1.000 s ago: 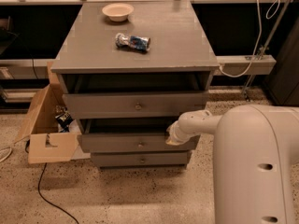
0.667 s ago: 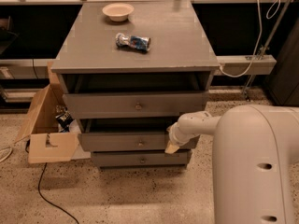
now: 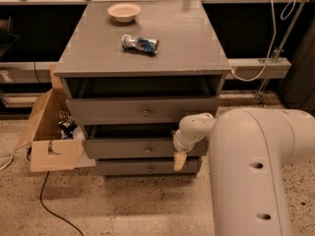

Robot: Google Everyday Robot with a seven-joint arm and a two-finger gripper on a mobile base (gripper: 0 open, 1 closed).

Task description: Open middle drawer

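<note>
The grey wooden middle drawer (image 3: pixel 123 148), second of three fronts under the grey table (image 3: pixel 197 53), looks partly out, with the tan-tipped gripper (image 3: pixel 180 160), its opening impossible to tell, at the drawer's right end, so the pull should run straight outward to avoid jamming.
</note>
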